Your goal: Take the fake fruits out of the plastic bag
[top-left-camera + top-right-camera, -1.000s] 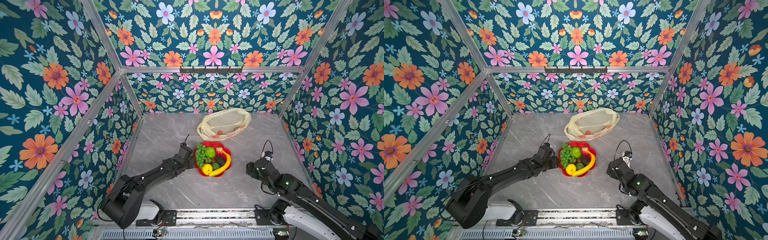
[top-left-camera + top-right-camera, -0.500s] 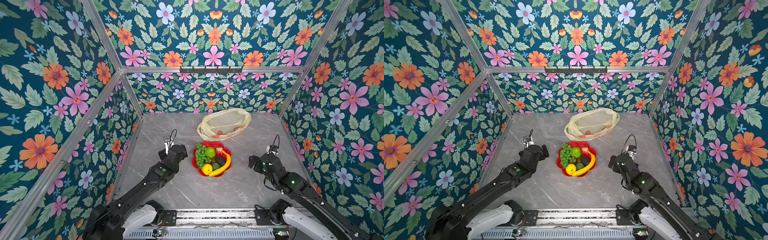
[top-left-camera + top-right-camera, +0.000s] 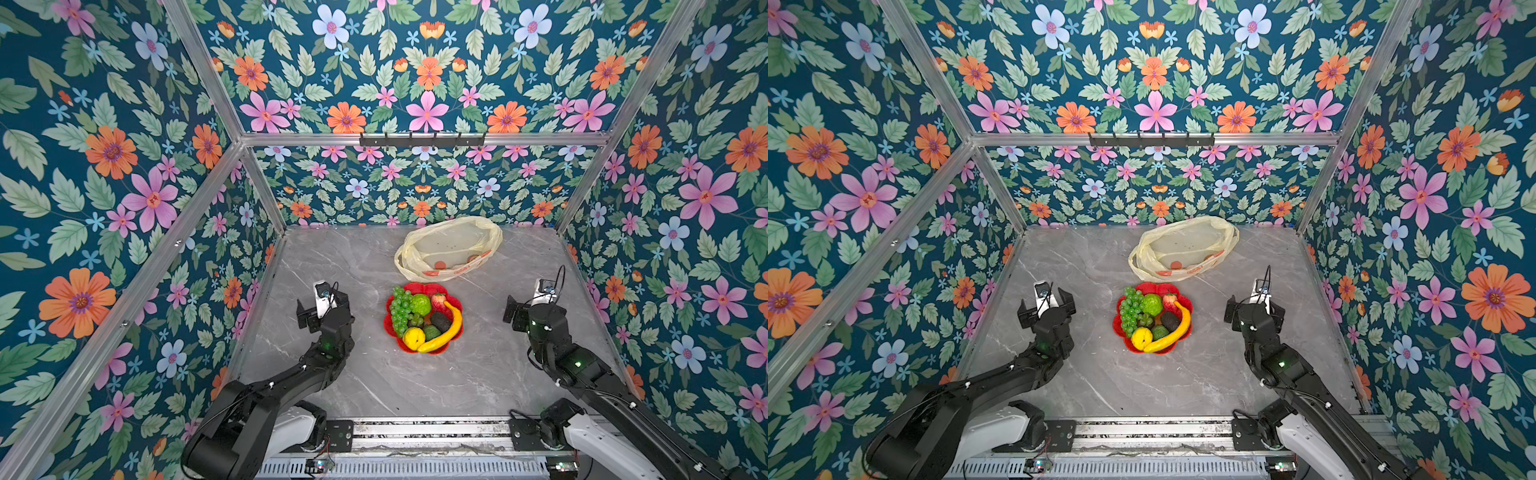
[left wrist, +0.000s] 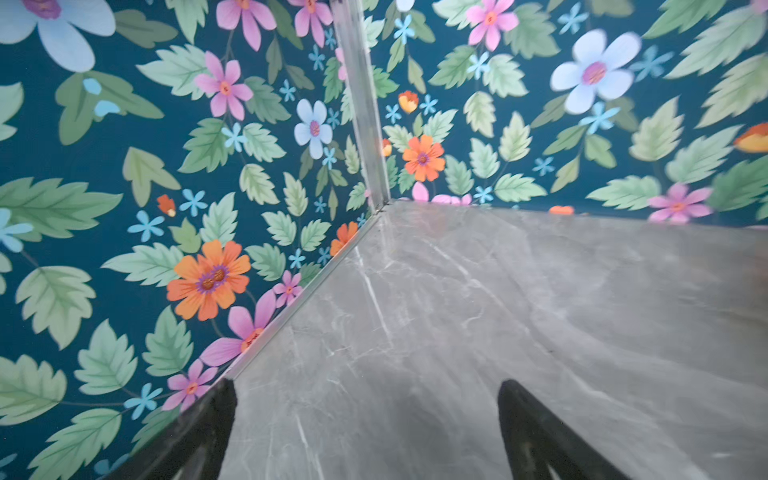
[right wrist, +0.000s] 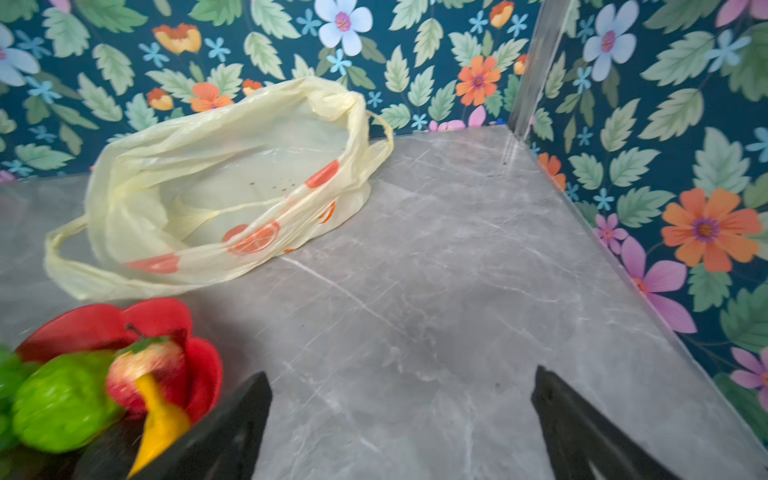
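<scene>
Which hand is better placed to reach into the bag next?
Probably the right hand: open, pointing toward the bag, which lies nearer its side. The left hand points at a corner.

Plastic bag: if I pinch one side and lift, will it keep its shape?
Probably not: the plastic bag is thin, crumpled film with sagging walls, so it likely collapses. It looks empty, so it is probably very light and apt to slide if pushed.

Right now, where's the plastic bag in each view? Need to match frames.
Top view: plastic bag at the back, right of centre.
Top view: plastic bag at the back, near centre.
Left wrist: not in it.
Right wrist: plastic bag just beyond the red dish.
Shared landmark: red dish, just in front of it.
</scene>
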`<state>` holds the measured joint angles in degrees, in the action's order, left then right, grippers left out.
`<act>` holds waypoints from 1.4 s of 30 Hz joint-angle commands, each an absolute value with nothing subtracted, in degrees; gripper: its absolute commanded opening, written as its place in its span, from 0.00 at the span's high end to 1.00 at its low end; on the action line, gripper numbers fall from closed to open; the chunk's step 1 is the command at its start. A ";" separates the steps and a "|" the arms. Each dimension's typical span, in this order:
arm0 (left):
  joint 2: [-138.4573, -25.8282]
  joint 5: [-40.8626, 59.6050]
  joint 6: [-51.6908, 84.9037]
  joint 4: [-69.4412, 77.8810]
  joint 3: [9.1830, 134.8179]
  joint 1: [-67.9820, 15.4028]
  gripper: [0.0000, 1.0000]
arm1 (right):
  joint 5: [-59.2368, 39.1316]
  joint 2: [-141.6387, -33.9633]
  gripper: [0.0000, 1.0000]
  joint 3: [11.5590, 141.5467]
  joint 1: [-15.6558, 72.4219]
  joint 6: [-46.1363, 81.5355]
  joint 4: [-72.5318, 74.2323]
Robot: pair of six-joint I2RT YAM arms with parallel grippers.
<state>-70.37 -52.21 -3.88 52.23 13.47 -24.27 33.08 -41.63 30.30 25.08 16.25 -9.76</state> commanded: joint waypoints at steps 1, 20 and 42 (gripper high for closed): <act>-75.99 -49.78 -11.66 71.69 10.97 -21.26 0.00 | 29.97 -42.17 0.01 28.33 20.99 15.12 -4.40; -93.01 -15.47 1.20 74.69 15.39 -3.17 0.00 | 26.51 -70.02 0.01 17.31 13.72 -1.19 37.71; -92.66 -13.47 1.42 73.95 15.38 -2.07 0.00 | 1.41 -82.27 0.01 17.93 -2.02 4.04 49.79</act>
